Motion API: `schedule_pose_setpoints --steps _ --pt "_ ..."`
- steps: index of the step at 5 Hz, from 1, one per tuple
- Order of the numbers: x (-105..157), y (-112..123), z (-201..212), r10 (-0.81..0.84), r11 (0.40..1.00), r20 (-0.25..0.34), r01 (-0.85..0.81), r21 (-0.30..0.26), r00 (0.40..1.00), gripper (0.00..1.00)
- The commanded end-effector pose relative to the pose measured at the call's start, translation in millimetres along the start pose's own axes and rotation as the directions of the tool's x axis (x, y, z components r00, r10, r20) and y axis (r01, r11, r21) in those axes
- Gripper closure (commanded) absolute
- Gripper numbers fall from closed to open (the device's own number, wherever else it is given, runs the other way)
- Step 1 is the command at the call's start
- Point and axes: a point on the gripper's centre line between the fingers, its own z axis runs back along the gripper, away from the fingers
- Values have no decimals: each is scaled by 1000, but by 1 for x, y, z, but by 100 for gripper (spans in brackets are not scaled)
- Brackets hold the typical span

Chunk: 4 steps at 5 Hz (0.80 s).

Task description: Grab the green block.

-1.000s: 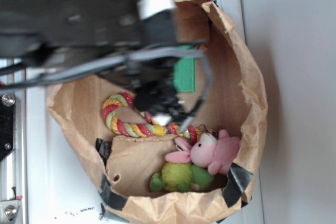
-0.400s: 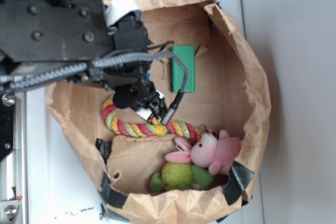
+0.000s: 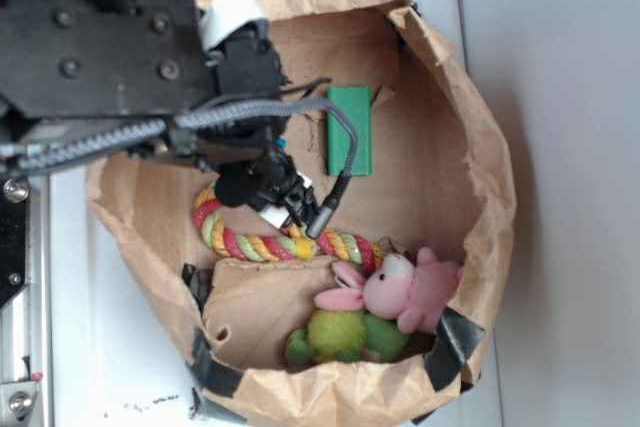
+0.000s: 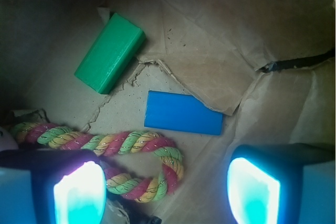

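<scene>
Green block (image 4: 110,52) lies flat on the brown paper floor of the bag (image 3: 480,147), ahead of your pincer (image 4: 167,184) and off to its left side as the wrist camera frames it; nothing touches it. Your pincer hangs released, its two pads spread wide with nothing between them.

Watch what sits directly ahead of the pads instead: the blue block (image 4: 183,113) lies between you and the target line, and the striped rope toy (image 4: 105,150) curls just in front of the left pad (image 4: 79,192), one loop nearly under it. If you drop straight down from here, you will likely close on the blue block or snag the rope, not the green one. You need to shift forward and left first.

A second risk is the torn, creased paper flap (image 4: 157,69) beside the green block's near end; a pad could catch its edge and drag the liner, sliding the block away. The block also lies angled to your pads, so without turning the wrist you may pinch it corner to corner and squirt it out.
</scene>
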Motion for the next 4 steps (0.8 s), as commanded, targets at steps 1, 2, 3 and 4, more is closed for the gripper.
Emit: schedule_pose_setpoints --steps 1,2,3,4 --pt "15 2 18 15 999 51 -13 -29 999 0" --pt "31 -16 5 4 1000 69 -2 -31 998 0" --pt "50 -33 9 -7 999 68 10 -47 998 0" --pt "65 -42 16 14 997 50 -10 -72 999 0"
